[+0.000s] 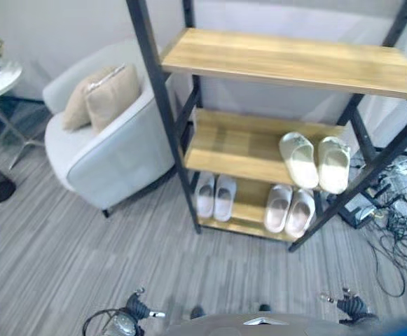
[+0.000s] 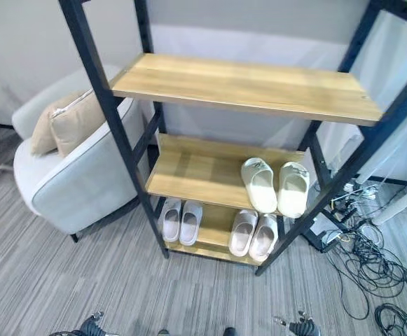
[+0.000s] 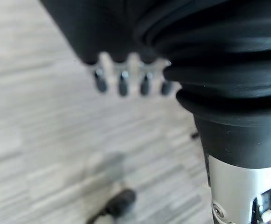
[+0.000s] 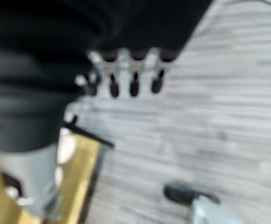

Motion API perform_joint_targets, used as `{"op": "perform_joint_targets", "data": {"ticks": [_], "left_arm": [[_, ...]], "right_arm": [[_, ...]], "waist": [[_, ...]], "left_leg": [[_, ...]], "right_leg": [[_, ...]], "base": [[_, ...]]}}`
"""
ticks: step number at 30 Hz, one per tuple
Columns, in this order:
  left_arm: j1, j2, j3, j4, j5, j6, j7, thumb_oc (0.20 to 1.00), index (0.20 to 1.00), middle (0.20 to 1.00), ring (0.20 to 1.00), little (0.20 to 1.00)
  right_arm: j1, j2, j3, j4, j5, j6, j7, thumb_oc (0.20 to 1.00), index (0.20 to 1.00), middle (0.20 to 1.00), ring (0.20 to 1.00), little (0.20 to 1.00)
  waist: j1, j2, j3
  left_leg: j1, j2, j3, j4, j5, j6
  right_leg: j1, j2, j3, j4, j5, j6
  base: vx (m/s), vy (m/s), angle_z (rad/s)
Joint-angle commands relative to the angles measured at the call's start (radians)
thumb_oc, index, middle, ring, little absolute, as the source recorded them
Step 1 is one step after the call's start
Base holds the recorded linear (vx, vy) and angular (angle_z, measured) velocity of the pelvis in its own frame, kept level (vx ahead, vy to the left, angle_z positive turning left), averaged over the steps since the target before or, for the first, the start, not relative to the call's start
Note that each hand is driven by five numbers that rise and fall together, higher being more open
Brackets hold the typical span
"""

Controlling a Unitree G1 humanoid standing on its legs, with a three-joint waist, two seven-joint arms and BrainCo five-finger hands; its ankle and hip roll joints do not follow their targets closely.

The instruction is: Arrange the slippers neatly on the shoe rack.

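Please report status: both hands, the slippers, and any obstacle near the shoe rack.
Left hand and right hand open, holding nothing, over floor. Three slipper pairs on shoe rack: cream pair middle shelf, two pale pairs bottom. Armchair beside rack, not blocking.

Even daylight, wrist views blurred

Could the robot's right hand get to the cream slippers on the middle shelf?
Probably yes. The right hand hangs low, fingers relaxed and holding nothing, and the cream slippers sit at the shelf's open front edge; only the dark frame post stands near them.

Grey armchair point(image 1: 105, 150) on striped floor point(image 1: 63, 266)
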Motion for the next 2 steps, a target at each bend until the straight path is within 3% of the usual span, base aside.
{"op": "perform_joint_targets", "data": {"ticks": [1, 2], "left_arm": [[-0.060, 0.000, 0.051, 0.030, -0.094, -0.022, -0.041, 1.000, 1.000, 1.000, 1.000, 1.000], [-0.064, -0.007, 0.053, 0.034, -0.108, -0.021, -0.045, 1.000, 1.000, 1.000, 1.000, 1.000]], "right_arm": [[-0.061, 0.042, -0.015, 0.120, 0.127, 0.007, 0.053, 1.000, 1.000, 1.000, 1.000, 1.000], [-0.060, 0.057, -0.025, 0.147, 0.153, 0.010, 0.061, 1.000, 1.000, 1.000, 1.000, 1.000]], "waist": [[0.017, -0.008, 0.040], [0.015, -0.007, 0.033]], "left_leg": [[-0.020, 0.001, 0.000, 0.017, -0.033, -0.029], [-0.014, 0.001, 0.002, 0.010, -0.032, -0.031]], "right_leg": [[0.017, -0.009, 0.016, 0.087, -0.039, 0.056], [0.021, -0.007, 0.015, 0.083, -0.040, 0.056]], "base": [[0.03, -0.005, -0.03], [0.00, 0.000, 0.00]]}}
